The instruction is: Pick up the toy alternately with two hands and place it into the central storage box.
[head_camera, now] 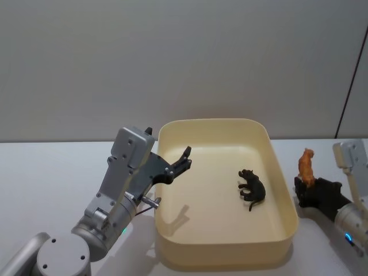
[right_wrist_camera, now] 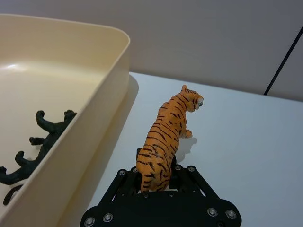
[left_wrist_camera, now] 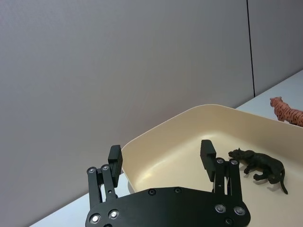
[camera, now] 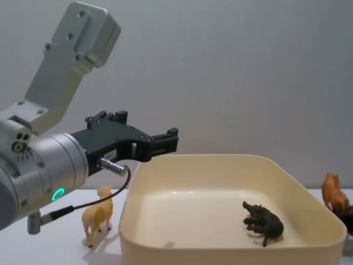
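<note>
My right gripper (right_wrist_camera: 156, 178) clamps the hindquarters of the orange striped plastic tiger (right_wrist_camera: 168, 135), just outside the cream-yellow plastic tub (right_wrist_camera: 112, 87). I judge the toy light, rigid and slick, and the torso suits gripping best. My left gripper (left_wrist_camera: 161, 154) hangs spread over the tub's left rim.

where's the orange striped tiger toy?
Head view, robot's right: the orange tiger, held by the black right gripper, beside the cream-yellow plastic tub's right wall.

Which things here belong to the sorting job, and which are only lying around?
Job: cream storage box; black toy lying inside it; striped tiger, gripped by the right hand beside the box; pale sheep toy standing on the white table; open left hand above the box's left side.
Just there: grey wall; black line running down it.
</note>
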